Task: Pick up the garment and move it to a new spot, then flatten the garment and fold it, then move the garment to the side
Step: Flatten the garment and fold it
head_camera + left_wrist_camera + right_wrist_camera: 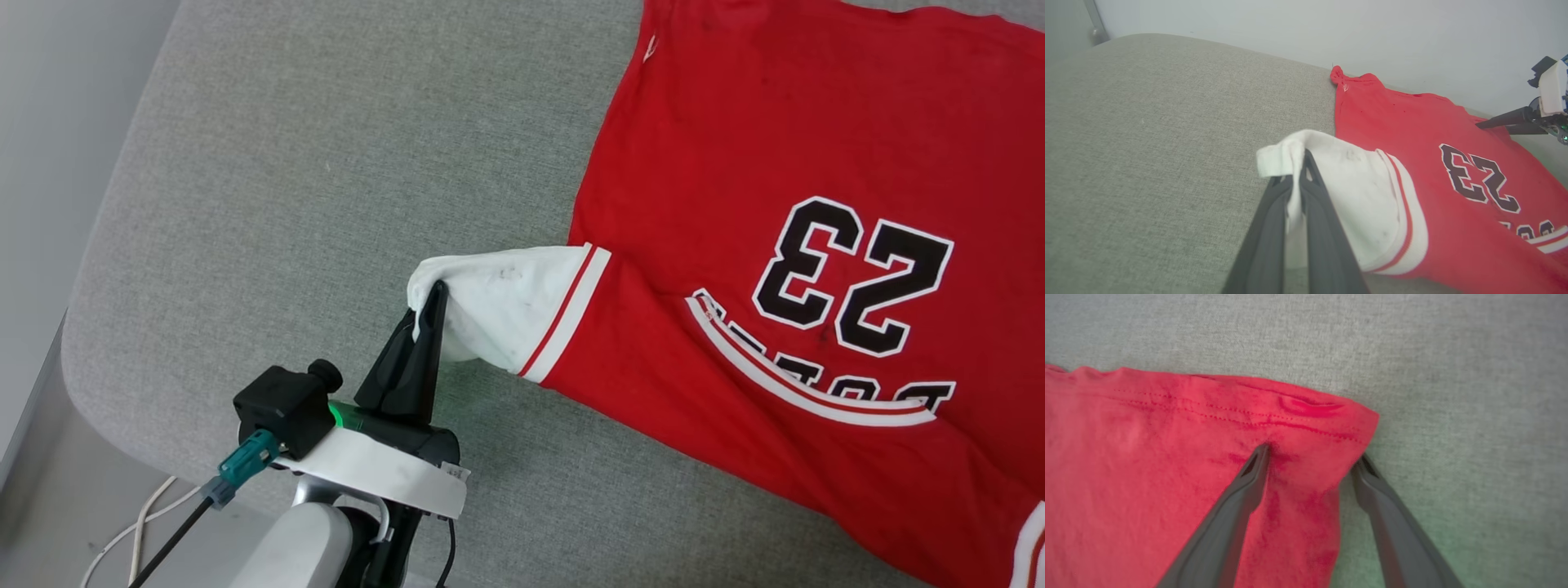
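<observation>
— Where is the shirt?

— The shirt lies spread on the grey cushion, over towards the robot's right. It is printed side up, and its body is flat with a few soft creases.

— What does it look like?

— It is bright red, with a black number 23 edged in white. Next to the number are curved white and red bands and part of some black lettering. The short sleeve is white and faintly smudged, with red-and-white striped trim where it meets the red.

— And the left gripper?

— The left gripper is pinched tight on the cuff end of that sleeve. White cloth is wedged between its two dark fingers and bunches over their tips. The sleeve stretches out sideways from the body.

— The right one?

— The right gripper has its fingers spread wide at a stitched red hem corner. One fingertip presses on the cloth and the other sits just at the cloth's edge. The corner lies between them, ungripped.
</observation>
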Motion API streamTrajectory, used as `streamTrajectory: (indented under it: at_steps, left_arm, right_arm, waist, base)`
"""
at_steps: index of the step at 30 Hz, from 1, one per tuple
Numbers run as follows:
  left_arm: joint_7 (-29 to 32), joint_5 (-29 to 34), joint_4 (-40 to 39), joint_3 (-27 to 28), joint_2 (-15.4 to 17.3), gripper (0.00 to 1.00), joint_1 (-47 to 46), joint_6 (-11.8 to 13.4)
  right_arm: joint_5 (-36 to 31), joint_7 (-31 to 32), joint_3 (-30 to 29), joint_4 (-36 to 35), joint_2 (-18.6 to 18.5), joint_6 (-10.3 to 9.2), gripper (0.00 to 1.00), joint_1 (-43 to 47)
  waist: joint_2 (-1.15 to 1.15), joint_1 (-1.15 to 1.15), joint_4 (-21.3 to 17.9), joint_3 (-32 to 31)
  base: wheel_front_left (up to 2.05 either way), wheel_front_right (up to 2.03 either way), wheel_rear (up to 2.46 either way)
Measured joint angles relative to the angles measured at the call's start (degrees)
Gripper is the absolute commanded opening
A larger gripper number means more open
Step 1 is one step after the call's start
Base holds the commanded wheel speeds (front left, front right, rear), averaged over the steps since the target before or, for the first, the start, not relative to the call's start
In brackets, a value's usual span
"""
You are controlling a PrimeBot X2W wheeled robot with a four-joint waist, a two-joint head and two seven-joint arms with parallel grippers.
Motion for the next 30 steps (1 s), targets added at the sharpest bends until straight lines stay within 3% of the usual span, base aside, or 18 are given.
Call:
streamTrajectory:
  at_steps: [4,6,7,14,19,30]
  left_arm:
    - [0.0,0.5,0.9,0.5,-0.7,0.00,0.0,-0.9]
    - [0.0,0.8,1.3,0.8,-1.0,0.00,0.0,-1.4]
    - [0.0,0.9,1.5,0.9,-1.2,0.00,0.0,-1.5]
    - [0.0,1.3,3.5,2.1,-1.4,0.00,1.0,-2.0]
    - [0.0,1.3,4.8,3.5,0.1,0.00,3.0,-1.3]
    - [2.0,-0.7,4.2,9.0,5.6,0.00,9.7,2.5]
  right_arm:
    - [-1.0,3.7,-2.3,1.0,0.1,0.04,1.00,-0.8]
    - [-1.7,4.9,-3.3,1.0,0.5,0.05,0.16,-0.8]
    - [-2.3,5.4,-3.8,1.0,0.6,0.04,0.00,-0.8]
    - [-3.9,6.3,-3.9,0.5,1.6,0.01,0.00,1.4]
    - [-2.0,5.3,0.2,-2.2,1.1,0.01,0.00,4.4]
    - [9.1,5.3,8.7,-20.2,-3.9,0.02,0.00,20.7]
  waist:
    - [0.00,0.00,0.6,0.2]
    - [0.00,0.00,0.7,0.0]
    - [0.00,0.00,0.8,-0.1]
    - [0.00,0.00,0.3,-3.5]
    - [0.00,0.00,-1.6,-7.7]
    - [0.00,-0.01,-12.1,-15.5]
  base:
    - [0.00,0.00,0.00]
    - [0.00,0.00,0.00]
    - [0.00,0.00,0.00]
    - [0.00,0.00,0.00]
    - [0.00,0.00,0.00]
    - [0.00,0.00,0.00]
